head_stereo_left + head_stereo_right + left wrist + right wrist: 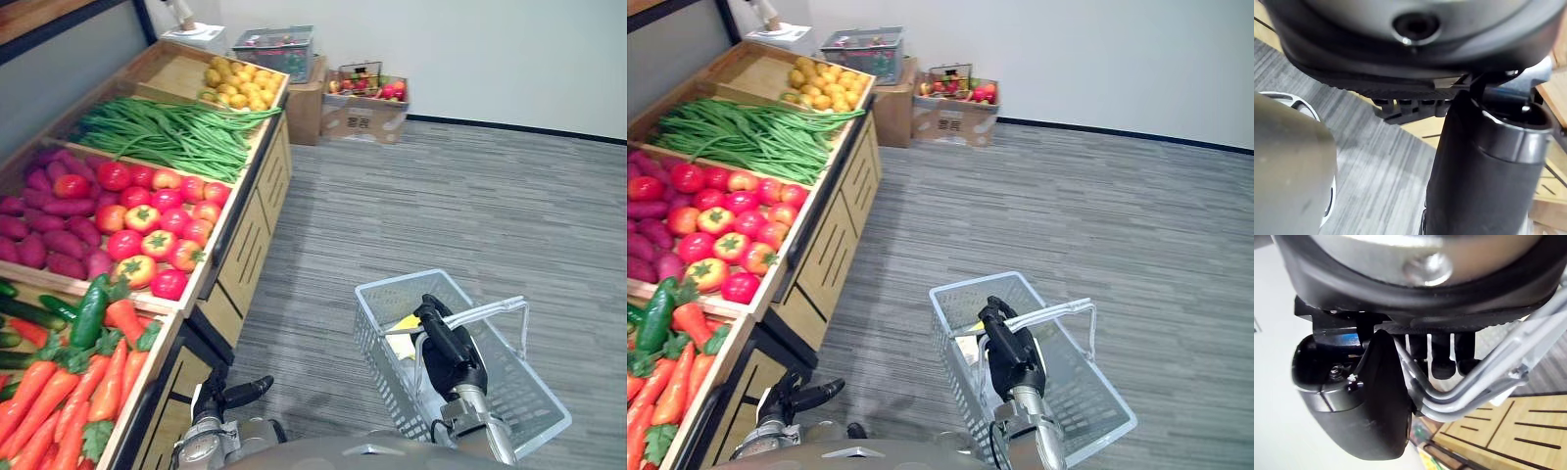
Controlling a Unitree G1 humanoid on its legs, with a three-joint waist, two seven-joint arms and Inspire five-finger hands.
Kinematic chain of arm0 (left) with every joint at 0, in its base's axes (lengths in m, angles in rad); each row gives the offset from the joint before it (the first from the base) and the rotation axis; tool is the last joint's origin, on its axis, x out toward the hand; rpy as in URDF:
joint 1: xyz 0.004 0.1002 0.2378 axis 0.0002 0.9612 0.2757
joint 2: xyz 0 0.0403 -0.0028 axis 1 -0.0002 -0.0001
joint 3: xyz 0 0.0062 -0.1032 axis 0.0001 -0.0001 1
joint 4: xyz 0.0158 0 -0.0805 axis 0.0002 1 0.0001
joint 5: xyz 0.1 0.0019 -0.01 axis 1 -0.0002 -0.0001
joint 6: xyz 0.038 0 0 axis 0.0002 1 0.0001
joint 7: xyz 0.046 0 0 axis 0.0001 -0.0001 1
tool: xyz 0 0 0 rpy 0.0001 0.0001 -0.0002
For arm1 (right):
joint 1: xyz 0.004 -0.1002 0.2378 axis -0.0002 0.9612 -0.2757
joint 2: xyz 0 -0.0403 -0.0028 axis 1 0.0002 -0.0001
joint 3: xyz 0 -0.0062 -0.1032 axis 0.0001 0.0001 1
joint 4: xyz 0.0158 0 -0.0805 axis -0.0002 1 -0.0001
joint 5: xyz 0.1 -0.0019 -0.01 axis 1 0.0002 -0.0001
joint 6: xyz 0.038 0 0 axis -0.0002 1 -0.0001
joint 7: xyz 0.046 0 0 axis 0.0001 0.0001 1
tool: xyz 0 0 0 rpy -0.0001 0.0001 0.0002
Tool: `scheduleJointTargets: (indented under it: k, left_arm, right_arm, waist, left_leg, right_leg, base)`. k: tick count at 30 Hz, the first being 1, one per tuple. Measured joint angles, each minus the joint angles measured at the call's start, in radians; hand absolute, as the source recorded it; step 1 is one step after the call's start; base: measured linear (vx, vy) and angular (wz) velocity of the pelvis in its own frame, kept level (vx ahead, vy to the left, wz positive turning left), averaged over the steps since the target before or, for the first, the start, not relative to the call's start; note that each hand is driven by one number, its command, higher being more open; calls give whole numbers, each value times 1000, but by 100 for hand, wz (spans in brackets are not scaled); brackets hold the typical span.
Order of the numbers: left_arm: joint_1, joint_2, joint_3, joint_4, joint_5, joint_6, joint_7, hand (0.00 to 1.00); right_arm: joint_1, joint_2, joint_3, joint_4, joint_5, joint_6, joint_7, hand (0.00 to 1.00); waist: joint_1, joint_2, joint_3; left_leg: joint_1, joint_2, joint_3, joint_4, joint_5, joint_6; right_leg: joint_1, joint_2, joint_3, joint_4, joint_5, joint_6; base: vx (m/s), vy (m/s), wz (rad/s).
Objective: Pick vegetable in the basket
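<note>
Plastic basket [407, 281] is held by the right hand [446, 348], fingers curled round its handles [495, 311]; keep it level and near the stand. The left hand [230, 395] sits low beside the carrots [59, 392]; its fingers are spread; raise it over the crate's wooden lip [160, 364] before you reach in; open carpet [441, 196] lies to the right.

Cardboard box [361, 121], perhaps holding fruit [389, 91], against wall [460, 49].

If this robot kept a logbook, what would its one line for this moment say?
right hand: fingers curled round basket handle | basket: yellow item inside | left hand: low beside carrots
</note>
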State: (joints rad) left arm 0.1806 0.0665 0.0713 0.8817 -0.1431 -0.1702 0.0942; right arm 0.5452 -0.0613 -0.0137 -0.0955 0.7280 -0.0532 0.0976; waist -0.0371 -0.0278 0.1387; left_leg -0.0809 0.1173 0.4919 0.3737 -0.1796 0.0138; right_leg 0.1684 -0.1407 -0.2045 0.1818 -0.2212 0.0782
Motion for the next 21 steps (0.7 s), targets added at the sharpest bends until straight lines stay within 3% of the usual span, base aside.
scheduleJointTargets:
  k: [6, 10, 13, 14, 16, 17, 19, 21]
  left_arm:
    - [-15, 13, -27, 1, 34, 1, -15, 100]
    - [-14, 17, -23, 0, 36, 1, -20, 100]
    - [-12, 18, -8, 1, 35, 1, -21, 100]
    - [-13, 31, -6, -6, 34, 27, -64, 100]
    - [-15, 51, -26, -25, 37, 60, -122, 100]
    - [-18, 59, -36, -27, 37, 75, -137, 100]
    - [-26, 63, -35, -12, 37, 93, -145, 100]
    - [-39, 62, -31, 13, 37, 98, -144, 100]
  right_arm:
    - [-53, -2, 26, 0, -16, 9, 2, 0]
    - [-80, -10, 34, 9, -26, 9, 2, 0]
    - [-89, -23, 35, 25, -57, 10, 1, 0]
    - [-91, -23, 34, 33, -57, 10, 0, 0]
    - [-94, -19, 52, 53, -60, 12, 0, 0]
    - [-95, -15, 61, 54, -69, 12, 1, 0]
    - [-102, -13, 74, 50, -80, 12, 3, 0]
    - [-105, -12, 81, 47, -82, 12, 10, 0]
  waist:
    - [9, -1, 6]
    - [14, -5, 8]
    - [12, -11, 11]
    - [3, -27, 16]
    - [-1, -51, 16]
    - [-10, -50, 23]
    - [-21, -53, 23]
    - [-20, -53, 23]
  left_leg:
    - [-26, -30, -10, 7, -38, 30]
    - [-34, -52, -30, 51, -93, 42]
    - [-9, -93, -94, 40, -116, 53]
    - [4, -115, -142, 39, -121, 62]
    - [25, -132, -220, 42, -124, 75]
    - [41, -132, -283, 41, -126, 78]
    - [72, -126, -358, 37, -125, 77]
    - [98, -124, -419, 24, -126, 76]
  right_leg:
    - [-1, -24, -26, -20, -1, 7]
    - [-5, -52, -42, 38, -32, 31]
    - [-50, -97, -76, 244, -34, 32]
    - [-85, -129, -95, 395, -15, 35]
    - [-165, -141, -51, 625, 99, -13]
    - [-216, -117, 2, 744, 62, -30]
    - [-265, -78, 57, 831, -3, -48]
    - [-311, -59, 87, 818, -44, -65]
  base:
    - [87, 90, 12]
    - [146, 104, 14]
    - [177, 109, 67]
    - [225, 58, 124]
    - [261, 7, 139]
    - [278, -62, 116]
    - [259, -106, 129]
    - [180, -170, 105]
